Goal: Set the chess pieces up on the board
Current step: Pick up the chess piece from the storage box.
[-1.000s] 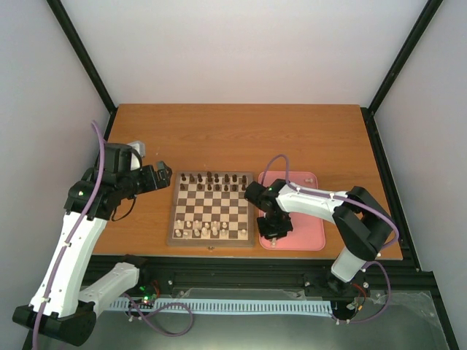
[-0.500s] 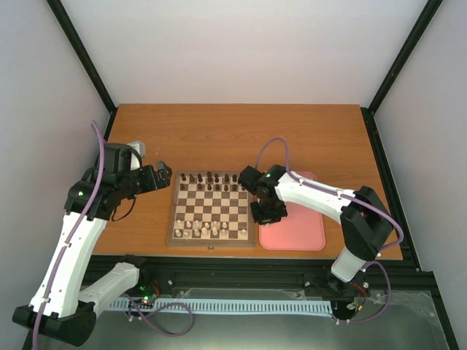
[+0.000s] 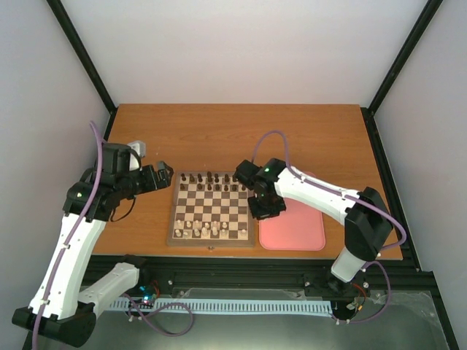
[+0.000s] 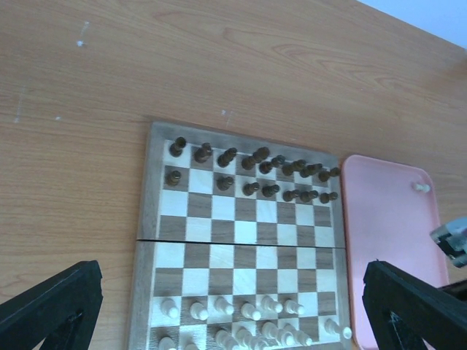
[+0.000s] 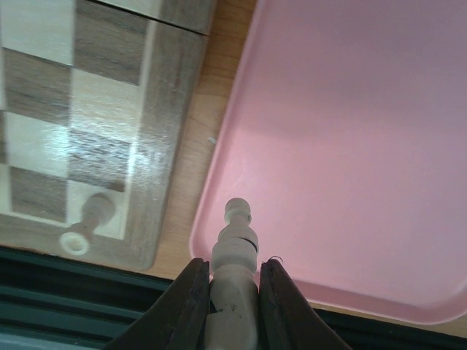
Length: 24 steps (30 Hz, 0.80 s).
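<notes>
Chess pieces [image 4: 250, 312] in cream stand mostly on the near rows of the board [image 4: 241, 219]. One cream piece [image 5: 233, 244] is pinched in the right end effector [image 5: 232, 273] over the pink tray [image 5: 350, 146], at its near-left corner. The left end effector [image 3: 163, 177] gapes wide, left of the board.
</notes>
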Motion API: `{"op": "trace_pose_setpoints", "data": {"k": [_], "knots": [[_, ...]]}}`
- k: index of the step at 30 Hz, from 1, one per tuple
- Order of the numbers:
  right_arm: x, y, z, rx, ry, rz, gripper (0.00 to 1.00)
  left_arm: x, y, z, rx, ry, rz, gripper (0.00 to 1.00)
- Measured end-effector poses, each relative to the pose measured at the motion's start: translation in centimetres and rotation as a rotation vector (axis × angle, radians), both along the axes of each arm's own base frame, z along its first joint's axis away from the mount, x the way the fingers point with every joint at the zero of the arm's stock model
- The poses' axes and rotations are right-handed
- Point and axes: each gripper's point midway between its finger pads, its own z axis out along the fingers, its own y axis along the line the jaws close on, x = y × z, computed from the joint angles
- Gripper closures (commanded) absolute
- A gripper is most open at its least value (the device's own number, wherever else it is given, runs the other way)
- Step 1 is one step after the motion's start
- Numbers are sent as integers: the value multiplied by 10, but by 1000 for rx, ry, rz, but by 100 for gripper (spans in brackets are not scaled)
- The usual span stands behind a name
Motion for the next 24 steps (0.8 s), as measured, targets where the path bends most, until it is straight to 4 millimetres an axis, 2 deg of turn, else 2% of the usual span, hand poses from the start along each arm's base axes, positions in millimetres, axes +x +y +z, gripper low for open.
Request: {"op": "trace_pose_setpoints", "data": {"k": [4,8,11,18,20,24], "knots": [[2,13,16,75,-6,3,82,0,-18,8,-81,-13,-68,0],[17,34,57,218,-73,1,82,6,-51,30,-283,-59,-159,0],[33,44,96,343,-138,-18,82,11,-69,42,-419,-77,-198,1],[64,56,166,586,-237,-52,82,12,-89,67,-619,-104,-245,12],[68,64,186,651,-256,-40,82,12,-94,69,-681,-94,-245,17],[72,84,225,790,-293,5,82,14,-100,66,-786,-45,-227,21]]}}
